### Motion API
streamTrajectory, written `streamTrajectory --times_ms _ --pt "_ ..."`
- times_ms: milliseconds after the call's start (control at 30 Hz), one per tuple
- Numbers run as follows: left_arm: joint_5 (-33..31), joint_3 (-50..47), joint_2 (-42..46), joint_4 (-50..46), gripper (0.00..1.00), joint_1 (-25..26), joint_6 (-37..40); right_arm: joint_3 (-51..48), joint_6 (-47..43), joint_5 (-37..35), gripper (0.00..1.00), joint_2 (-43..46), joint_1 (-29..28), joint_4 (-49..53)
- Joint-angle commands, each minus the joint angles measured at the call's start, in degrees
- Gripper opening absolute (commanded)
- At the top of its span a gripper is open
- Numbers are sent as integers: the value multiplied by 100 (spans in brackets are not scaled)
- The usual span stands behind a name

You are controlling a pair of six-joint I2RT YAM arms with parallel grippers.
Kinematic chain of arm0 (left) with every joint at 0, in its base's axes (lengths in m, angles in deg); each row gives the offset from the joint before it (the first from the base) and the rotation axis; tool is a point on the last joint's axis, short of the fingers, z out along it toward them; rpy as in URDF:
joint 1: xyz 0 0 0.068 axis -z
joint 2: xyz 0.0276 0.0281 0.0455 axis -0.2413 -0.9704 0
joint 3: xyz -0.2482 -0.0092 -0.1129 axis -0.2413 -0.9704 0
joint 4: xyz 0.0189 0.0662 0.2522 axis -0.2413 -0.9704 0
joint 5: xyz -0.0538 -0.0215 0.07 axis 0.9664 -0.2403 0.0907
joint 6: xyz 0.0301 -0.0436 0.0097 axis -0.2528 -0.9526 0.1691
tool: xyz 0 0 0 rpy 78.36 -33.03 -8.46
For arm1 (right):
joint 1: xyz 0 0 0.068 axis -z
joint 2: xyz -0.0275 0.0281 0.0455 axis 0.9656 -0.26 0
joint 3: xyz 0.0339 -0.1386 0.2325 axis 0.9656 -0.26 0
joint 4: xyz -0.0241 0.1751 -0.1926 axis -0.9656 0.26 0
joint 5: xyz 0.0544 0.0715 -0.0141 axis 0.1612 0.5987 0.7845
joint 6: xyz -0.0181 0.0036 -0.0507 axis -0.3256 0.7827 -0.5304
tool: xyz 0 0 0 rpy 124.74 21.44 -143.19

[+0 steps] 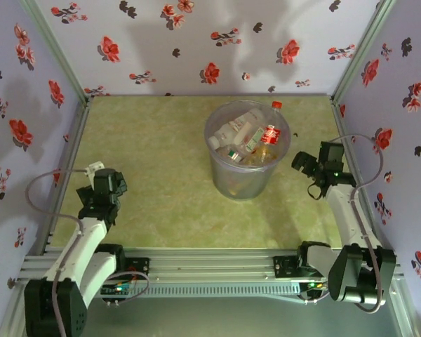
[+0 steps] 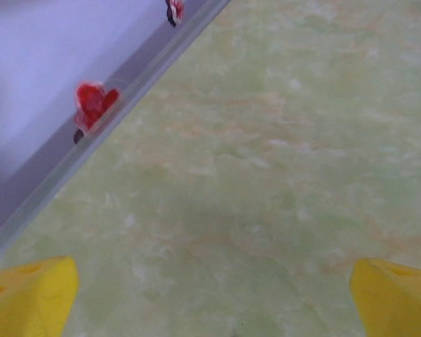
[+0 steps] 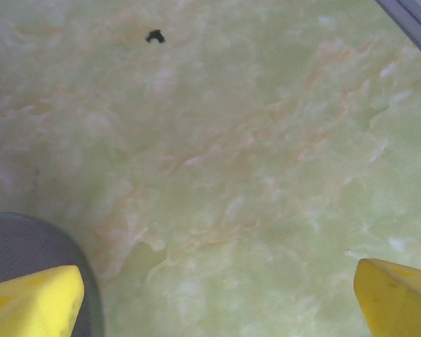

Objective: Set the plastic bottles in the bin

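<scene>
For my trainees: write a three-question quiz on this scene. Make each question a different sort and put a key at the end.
1. Short answer: which is nearer the bin, the left gripper or the right gripper?
2. True or false: the bin lies tipped over on its side.
3. Multiple choice: the plastic bottles are A) held in the left gripper, B) piled in the bin, C) held in the right gripper.
Key: 1 the right gripper; 2 false, it stands upright; 3 B, both grippers are open with nothing between their fingers.
</scene>
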Motion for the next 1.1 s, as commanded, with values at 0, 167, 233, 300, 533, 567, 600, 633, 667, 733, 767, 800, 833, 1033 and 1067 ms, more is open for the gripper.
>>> streamTrajectory --times_ms 0,167,233,300,533,567,600,633,667,733,767,800,833,1033,1067 --pt "-186 -307 -347 1608 100 -133 271 -346 -39 -392 99 -105 8 -1218" --pt "-178 -374 -1074 2404 100 -272 517 -757 9 -519 99 -582 -16 -2157" --pt "-160 -197 -1429 2795 100 -327 616 -831 -8 -519 99 -768 -70 -2476" --pt "-124 -84 -1758 3070 100 -364 724 -798 -90 -630 99 -859 -126 -2632" --pt "293 69 -2612 4294 100 -413 1104 -1116 -398 -1233 99 -1298 -441 -3851" --pt "375 73 -2696 4453 100 -431 1128 -1159 -427 -1288 99 -1343 -486 -3986" --pt "476 88 -2792 4599 100 -455 1165 -1211 -453 -1339 99 -1382 -529 -4166" --pt "552 195 -2848 4417 100 -470 1125 -1281 -474 -1392 99 -1437 -560 -4374" --pt "615 252 -2904 4399 100 -479 1145 -1334 -502 -1443 99 -1489 -586 -4551" --pt "774 271 -2957 4472 100 -496 1083 -1449 -585 -1579 99 -1633 -639 -4983" --pt "868 233 -2971 4592 100 -504 1039 -1501 -650 -1633 99 -1715 -657 -5212" --pt "997 139 -3051 4862 100 -514 1022 -1523 -745 -1637 99 -1797 -676 -5388" --pt "1071 33 -3219 5224 100 -515 1013 -1465 -835 -1635 99 -1801 -698 -5292" --pt "1346 161 -3597 5402 100 -489 1169 -1953 -1303 -2137 99 -1959 -800 -6723" --pt "1381 170 -3608 5397 100 -488 1176 -2002 -1323 -2112 99 -2101 -800 -6944"
